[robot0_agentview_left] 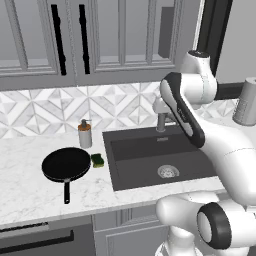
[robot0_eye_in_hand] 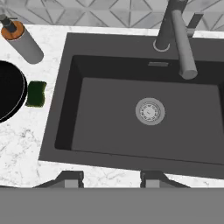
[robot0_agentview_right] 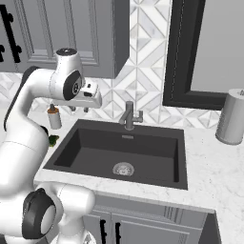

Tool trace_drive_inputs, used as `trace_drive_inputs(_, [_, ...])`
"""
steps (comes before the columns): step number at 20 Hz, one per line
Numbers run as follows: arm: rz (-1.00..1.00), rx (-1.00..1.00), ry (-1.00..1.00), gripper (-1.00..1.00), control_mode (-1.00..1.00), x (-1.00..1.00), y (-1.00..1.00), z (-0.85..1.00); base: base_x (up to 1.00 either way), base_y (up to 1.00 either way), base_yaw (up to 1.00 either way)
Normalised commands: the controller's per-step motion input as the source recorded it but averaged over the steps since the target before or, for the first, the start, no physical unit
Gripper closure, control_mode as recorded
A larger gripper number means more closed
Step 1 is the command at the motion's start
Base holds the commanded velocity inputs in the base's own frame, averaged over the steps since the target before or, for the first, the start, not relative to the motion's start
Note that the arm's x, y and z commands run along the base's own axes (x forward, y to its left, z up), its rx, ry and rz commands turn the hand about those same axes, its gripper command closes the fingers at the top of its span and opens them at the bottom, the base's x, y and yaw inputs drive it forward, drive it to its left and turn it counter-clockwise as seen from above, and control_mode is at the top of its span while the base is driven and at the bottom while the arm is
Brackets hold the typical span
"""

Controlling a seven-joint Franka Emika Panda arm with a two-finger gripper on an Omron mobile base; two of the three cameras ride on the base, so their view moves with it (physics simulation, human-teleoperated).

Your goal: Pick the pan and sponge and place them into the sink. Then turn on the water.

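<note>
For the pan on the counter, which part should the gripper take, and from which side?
Probably the handle, taken from above. The pan lies flat on the counter left of the sink, its long thin handle pointing toward the counter's front edge, away from the sponge and soap dispenser. The round rim looks too wide for the gripper.

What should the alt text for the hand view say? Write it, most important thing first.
Looking down into an empty dark grey sink with a round silver drain, the faucet angled over its back edge. On the marble counter beside it lie a green sponge, the black pan and a soap dispenser; the open gripper shows at the bottom.
</note>
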Motion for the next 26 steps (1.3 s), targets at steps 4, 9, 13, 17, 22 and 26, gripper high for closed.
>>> trace_drive_inputs(4, [0.0, -0.08, -0.02, -1.0, -1.0, 0.0, 0.35, -0.07, 0.0, 0.0, 0.0])
trace_drive_inputs(9, [0.0, -0.04, -0.05, -1.0, -1.0, -0.19, 0.59, -0.2, 0.0, 0.0, 0.0])
trace_drive_inputs(13, [0.0, 0.0, 0.0, -1.0, -1.0, -0.19, 0.59, -0.21, 0.0, 0.0, 0.0])
trace_drive_inputs(17, [0.0, 0.03, 0.04, -1.0, -1.0, -0.02, 0.62, -0.36, 0.0, 0.0, 0.0])
trace_drive_inputs(22, [0.0, 0.05, 0.09, -1.0, -1.0, 0.0, 0.65, -0.42, 0.0, 0.0, 0.0])
trace_drive_inputs(26, [0.0, 0.03, 0.1, -1.0, -1.0, 0.0, 0.69, -0.41, 0.0, 0.0, 0.0])
